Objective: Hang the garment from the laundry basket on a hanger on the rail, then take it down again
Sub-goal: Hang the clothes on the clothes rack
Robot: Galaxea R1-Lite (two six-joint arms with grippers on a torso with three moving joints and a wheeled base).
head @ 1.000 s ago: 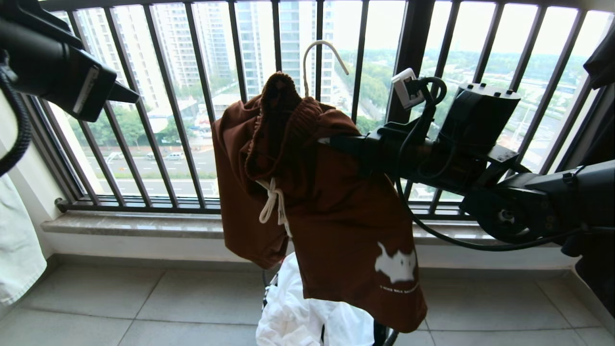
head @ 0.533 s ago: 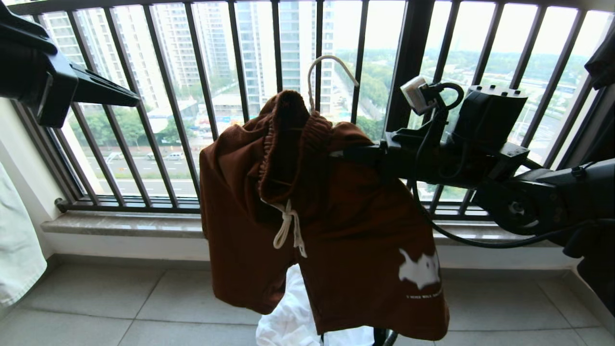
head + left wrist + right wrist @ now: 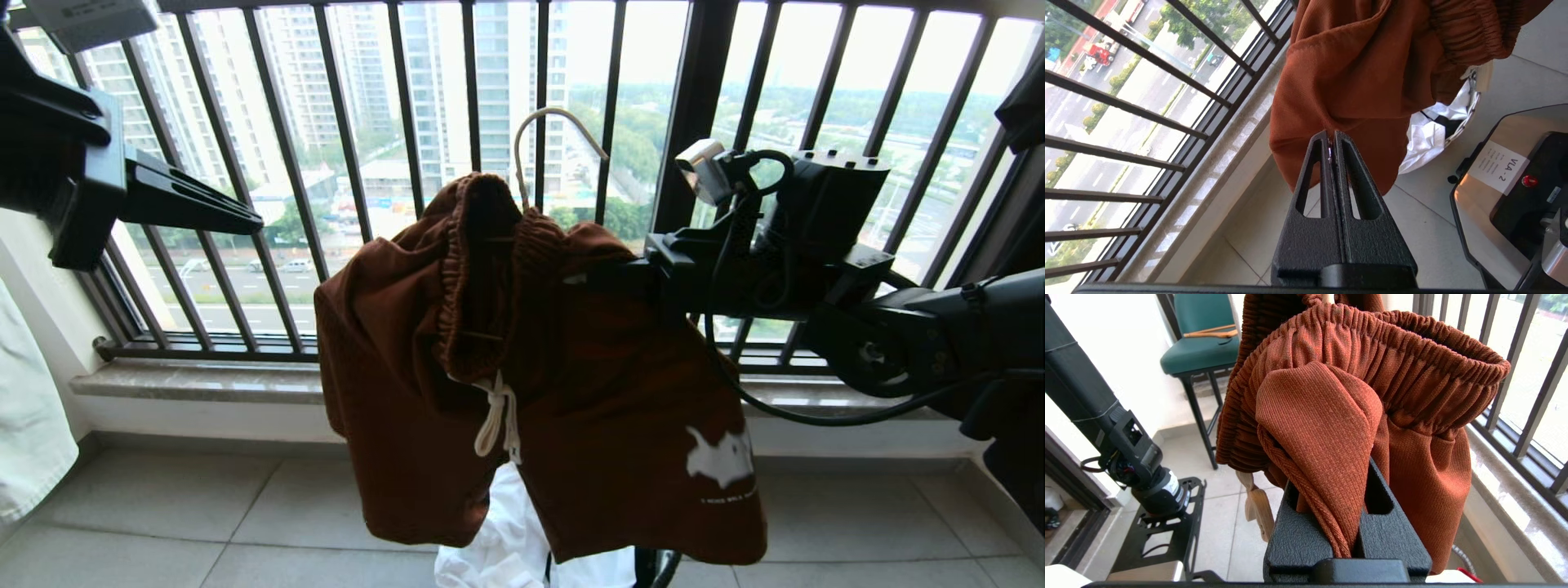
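Note:
The garment (image 3: 571, 392), rust-brown shorts with a white drawstring and logo, hangs in mid-air before the railing on the hanger, whose cream hook (image 3: 539, 122) sticks up above the waistband. My right gripper (image 3: 588, 278) reaches in from the right and is shut on a fold of the garment (image 3: 1331, 396) just below the waistband; the cloth covers the right gripper (image 3: 1347, 486) fingertips. My left gripper (image 3: 245, 220) is shut and empty at the upper left, apart from the garment (image 3: 1363, 73), left gripper (image 3: 1331, 136) pointing at it. The laundry basket (image 3: 1472, 102) stands below. The rail is out of view.
The black balcony railing (image 3: 392, 163) and stone sill (image 3: 204, 380) run close behind. White cloth (image 3: 506, 539) fills the basket. A pale garment (image 3: 24, 425) hangs at far left. A green chair (image 3: 1200, 351) stands behind, and my base (image 3: 1515, 183) is near the basket.
The garment and hanger have sunk a little and the left leg has swung out leftwards. My left gripper has turned and come lower, its fingers now pointing towards the garment.

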